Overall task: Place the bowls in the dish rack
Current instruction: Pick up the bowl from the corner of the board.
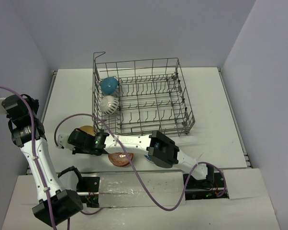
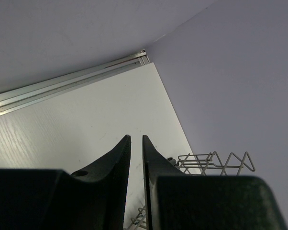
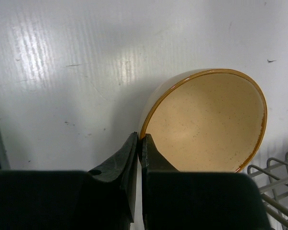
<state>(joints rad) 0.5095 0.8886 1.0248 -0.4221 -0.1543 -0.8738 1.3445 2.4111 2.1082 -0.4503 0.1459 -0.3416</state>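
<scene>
Top view first: large grey wire dish rack (image 1: pixel 149 100) at the far middle of the white bench (image 1: pixel 216 110), with a glossy blue bowl (image 1: pixel 109 85) and a white patterned bowl (image 1: pixel 109 104) already stood on edge in its left rows. Just off the rack's near left corner, a speckled tan bowl (image 1: pixel 88 130) with an orange rim, lifted off the bench and half hidden under the right gripper (image 1: pixel 83 138). Closer to the near edge, an orange-brown bowl (image 1: pixel 119 159) tucked beneath the right forearm. Left arm (image 1: pixel 36 163) reared up at the left side, well apart from every bowl.

Over to the left wrist: left gripper (image 2: pixel 135 138) up in the air, jaws drawn together to a thin slit with nothing between them. Beyond, only bare bench and a corner of the rack.

Now the right wrist, looking down at a slant: jaws pinched together right at the tan bowl's rim, apparently with the wall caught between them, though hard to be sure with so thin a gap. Bowl open side up, rack wires close by.

Probably glazed ceramic, so stiff, slick, fairly weighty and liable to chip against wire. Best taken exactly there, at the rim, inner and outer wall squeezed. Expect a swing from that one-sided hold; lift gently and feed in on edge between the tines.
</scene>
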